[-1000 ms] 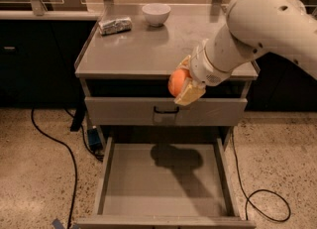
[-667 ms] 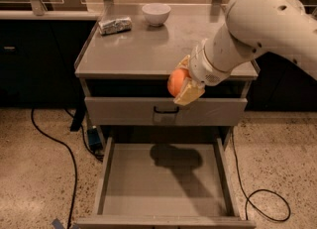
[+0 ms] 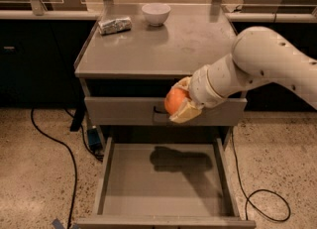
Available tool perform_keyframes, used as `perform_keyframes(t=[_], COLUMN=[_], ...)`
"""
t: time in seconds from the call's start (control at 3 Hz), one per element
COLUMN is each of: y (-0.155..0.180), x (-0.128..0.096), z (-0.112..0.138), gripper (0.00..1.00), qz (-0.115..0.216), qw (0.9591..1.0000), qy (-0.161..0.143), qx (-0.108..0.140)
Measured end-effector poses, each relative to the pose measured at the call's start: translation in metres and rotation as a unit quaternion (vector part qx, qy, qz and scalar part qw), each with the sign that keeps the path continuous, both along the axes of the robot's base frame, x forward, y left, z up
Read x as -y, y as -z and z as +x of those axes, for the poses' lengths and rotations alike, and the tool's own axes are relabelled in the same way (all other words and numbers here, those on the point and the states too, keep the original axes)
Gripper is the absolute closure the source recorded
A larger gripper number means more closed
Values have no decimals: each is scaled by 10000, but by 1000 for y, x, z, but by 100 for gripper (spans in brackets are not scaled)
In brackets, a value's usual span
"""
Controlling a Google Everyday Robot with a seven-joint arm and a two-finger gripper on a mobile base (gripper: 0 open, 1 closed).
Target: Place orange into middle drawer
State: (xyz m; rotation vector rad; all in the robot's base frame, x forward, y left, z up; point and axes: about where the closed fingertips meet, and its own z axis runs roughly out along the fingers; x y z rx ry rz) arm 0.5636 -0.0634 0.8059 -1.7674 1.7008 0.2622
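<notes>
My gripper [image 3: 179,102] is shut on the orange [image 3: 174,101], a small round bright fruit held between two pale fingers [image 3: 185,114]. It hangs in front of the closed grey drawer front [image 3: 124,111] with the dark loop handle, just below the cabinet top's edge. The middle drawer [image 3: 163,212] is pulled out below, a wide shallow grey tray with a bare flat bottom. The orange is well above the tray, over its back half. The arm's shadow lies on the tray floor.
On the cabinet top [image 3: 148,49] stand a white bowl [image 3: 156,13] and a crumpled silver packet [image 3: 115,25] at the back. Black cables [image 3: 59,143] run on the speckled floor at left and right [image 3: 262,198]. Dark counters stand behind.
The arm has lowered and shifted slightly left with the orange still held; the gripper has turned a little. The drawer has not moved.
</notes>
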Motion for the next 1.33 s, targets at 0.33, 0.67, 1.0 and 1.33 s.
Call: perform_keyframes(t=[0.33, 0.67, 1.0, 1.33], y=[53, 98, 124, 136], x=[-5, 0, 5, 16], z=[-3, -5, -17, -29], gripper=[100, 100, 100, 100], qz=[216, 248, 46, -485], qw=[9993, 9983, 9979, 9970], qy=[-162, -97, 6, 344], qx=[-275, -525, -639, -498])
